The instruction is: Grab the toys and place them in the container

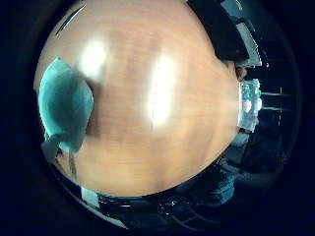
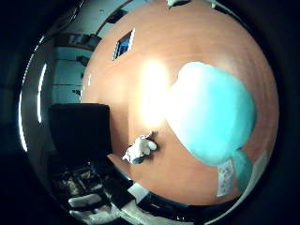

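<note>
A big teal soft toy (image 2: 211,108) with a white tag lies on the wooden table (image 2: 141,84) and fills much of the right thumb side palm view, close under the palm. A small white toy (image 2: 141,148) lies beside it near the table's edge. In the right little finger side palm view a teal soft shape (image 1: 65,98) lies at the side of the table (image 1: 157,98). A clear container with small coloured things in it sits at the table's far edge. I see no part of the hand.
A black chair or box (image 2: 80,131) stands just off the table's edge by the white toy. A flat blue and white thing (image 2: 124,45) lies at the table's far side. A dark object (image 1: 221,29) sits beyond the table's edge.
</note>
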{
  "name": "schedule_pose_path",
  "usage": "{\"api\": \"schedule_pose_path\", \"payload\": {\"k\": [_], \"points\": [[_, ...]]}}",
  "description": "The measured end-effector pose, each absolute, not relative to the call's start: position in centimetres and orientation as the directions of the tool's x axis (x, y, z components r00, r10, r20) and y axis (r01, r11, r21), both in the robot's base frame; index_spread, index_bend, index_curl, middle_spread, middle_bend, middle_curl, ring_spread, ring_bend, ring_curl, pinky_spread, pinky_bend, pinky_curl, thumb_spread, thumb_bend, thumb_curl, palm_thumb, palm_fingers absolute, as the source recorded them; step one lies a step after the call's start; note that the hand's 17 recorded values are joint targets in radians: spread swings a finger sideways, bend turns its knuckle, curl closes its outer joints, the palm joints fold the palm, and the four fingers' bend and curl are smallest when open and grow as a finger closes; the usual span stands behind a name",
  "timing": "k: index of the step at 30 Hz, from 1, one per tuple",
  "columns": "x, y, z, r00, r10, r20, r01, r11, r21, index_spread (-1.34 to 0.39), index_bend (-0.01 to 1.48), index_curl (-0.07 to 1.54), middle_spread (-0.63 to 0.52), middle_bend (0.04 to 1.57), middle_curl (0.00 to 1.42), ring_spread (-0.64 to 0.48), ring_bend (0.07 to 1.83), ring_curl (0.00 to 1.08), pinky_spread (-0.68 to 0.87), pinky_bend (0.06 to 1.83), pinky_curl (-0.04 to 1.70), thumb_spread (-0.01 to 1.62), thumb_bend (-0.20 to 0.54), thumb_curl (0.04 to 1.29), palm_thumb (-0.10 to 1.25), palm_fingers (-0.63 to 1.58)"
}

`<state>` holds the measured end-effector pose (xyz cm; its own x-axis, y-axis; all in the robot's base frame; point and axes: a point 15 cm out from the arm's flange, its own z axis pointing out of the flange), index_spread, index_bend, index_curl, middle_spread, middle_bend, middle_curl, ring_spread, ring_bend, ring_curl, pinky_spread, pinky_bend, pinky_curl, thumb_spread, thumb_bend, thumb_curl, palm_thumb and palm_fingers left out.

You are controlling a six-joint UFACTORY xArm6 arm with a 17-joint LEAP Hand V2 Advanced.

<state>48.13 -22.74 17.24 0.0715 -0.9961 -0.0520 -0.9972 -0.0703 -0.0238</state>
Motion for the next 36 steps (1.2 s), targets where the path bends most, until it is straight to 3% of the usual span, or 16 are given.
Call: {"api": "schedule_pose_path", "payload": {"k": [30, 36], "points": [[43.2, -26.9, 20.2, 0.053, -0.998, 0.019, -0.998, -0.052, 0.045, -0.31, 0.16, 0.26, 0.19, 0.19, 0.29, 0.24, 0.21, 0.26, 0.4, 0.33, 0.33, 0.86, -0.032, 0.29, 0.16, 0.02], [42.0, -29.0, 19.8, 0.035, -0.998, 0.042, -0.998, -0.033, 0.061, -0.3, 0.14, 0.26, 0.07, 0.28, 0.33, 0.18, 0.31, 0.28, 0.39, 0.25, 0.3, 0.9, -0.026, 0.29, 0.21, 0.21]]}}
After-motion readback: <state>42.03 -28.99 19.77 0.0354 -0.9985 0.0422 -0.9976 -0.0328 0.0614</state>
